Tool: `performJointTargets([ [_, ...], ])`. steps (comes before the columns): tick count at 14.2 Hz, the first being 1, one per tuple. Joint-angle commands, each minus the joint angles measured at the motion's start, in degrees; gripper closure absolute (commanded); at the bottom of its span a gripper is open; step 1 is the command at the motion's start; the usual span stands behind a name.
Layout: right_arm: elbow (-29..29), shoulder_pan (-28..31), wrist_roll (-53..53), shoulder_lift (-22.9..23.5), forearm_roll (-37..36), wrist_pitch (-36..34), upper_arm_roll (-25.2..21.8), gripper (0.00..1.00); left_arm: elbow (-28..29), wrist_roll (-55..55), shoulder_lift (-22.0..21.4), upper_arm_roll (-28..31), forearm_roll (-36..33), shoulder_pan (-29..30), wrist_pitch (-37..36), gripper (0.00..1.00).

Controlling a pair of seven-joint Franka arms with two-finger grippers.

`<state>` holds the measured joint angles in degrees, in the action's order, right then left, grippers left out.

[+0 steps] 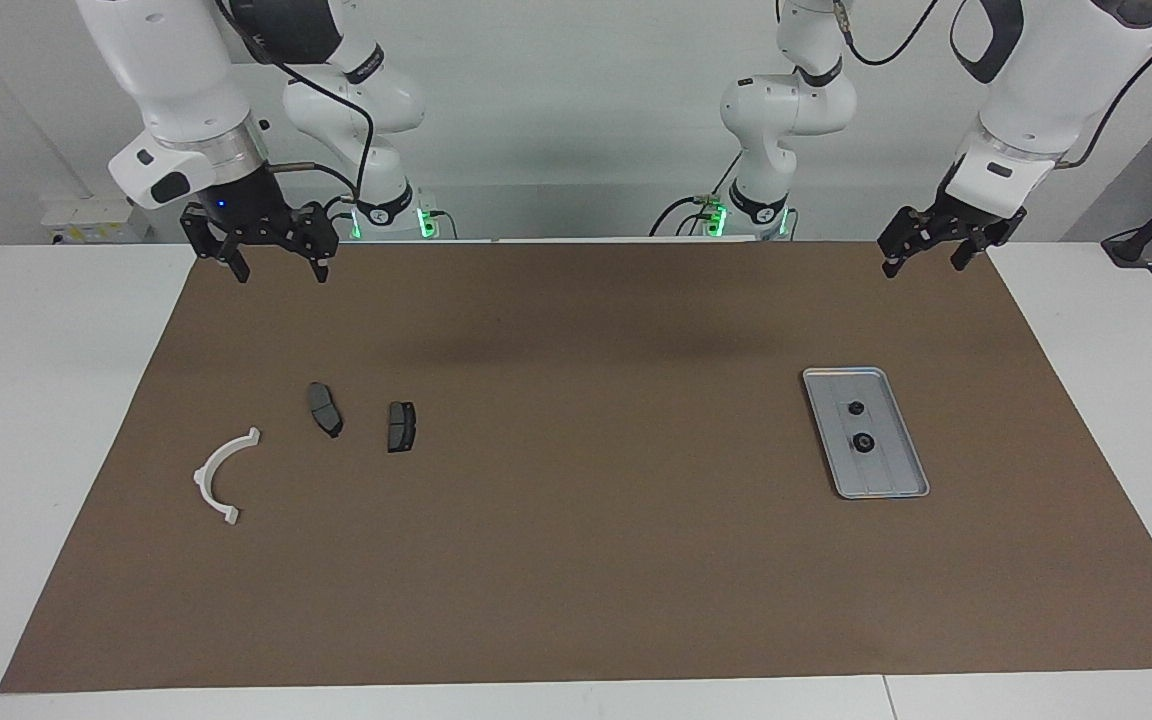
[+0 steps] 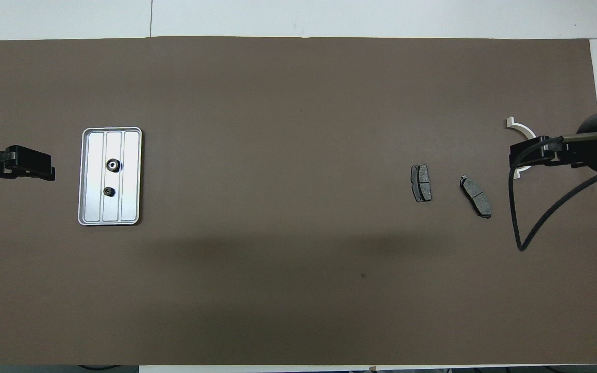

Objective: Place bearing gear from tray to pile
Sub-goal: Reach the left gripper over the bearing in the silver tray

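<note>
**A:** ok reading the facing view from its left edge across, what have we got?

**B:** first up is the right claw (image 1: 274, 262), hanging in the air over the brown mat (image 1: 576, 560) at the robots' edge, fingers spread wide, nothing in them. Under it, farther out, sits the pile: white half-ring bracket (image 1: 221, 478), then two dark brake pads (image 1: 325, 408) (image 1: 402, 426) just beside each other, the bracket farthest from the robots.

**A:** and the middle of the surface (image 1: 56, 420)?

**B:** only mat there. Toward the left arm's end lies the tray (image 1: 892, 478), flat on the mat, well apart from the pile.

**A:** where's the gear?

**B:** two small dark round parts are in the tray. The bearing gear (image 1: 863, 443) is the bigger one, near the tray's centre; the smaller part (image 1: 854, 407) sits nearer the robots.

**A:** left claw?

**B:** left claw (image 1: 928, 258) hovers over the mat's edge on its own side, fingers apart, holding nothing.
</note>
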<state>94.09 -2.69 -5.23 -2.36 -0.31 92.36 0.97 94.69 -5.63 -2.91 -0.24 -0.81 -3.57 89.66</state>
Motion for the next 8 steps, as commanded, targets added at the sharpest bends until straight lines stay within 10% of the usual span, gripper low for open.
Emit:
performJointTargets([
  [1,0.7,0.2,0.8,-0.5,1.5,1.2,-0.3,0.0,-0.6,0.6,0.0,0.5,0.6,-1.3,-0.9,0.0],
  [4,0.7,0.6,0.9,-0.5,1.5,1.2,-0.3,0.0,3.4,0.2,-2.1,0.6,0.7,-1.3,-1.2,0.0],
  [8,0.7,0.7,0.9,-0.5,1.5,1.2,-0.3,0.0,22.2,1.8,-8.8,0.7,-0.4,-0.5,16.9,0.0],
])
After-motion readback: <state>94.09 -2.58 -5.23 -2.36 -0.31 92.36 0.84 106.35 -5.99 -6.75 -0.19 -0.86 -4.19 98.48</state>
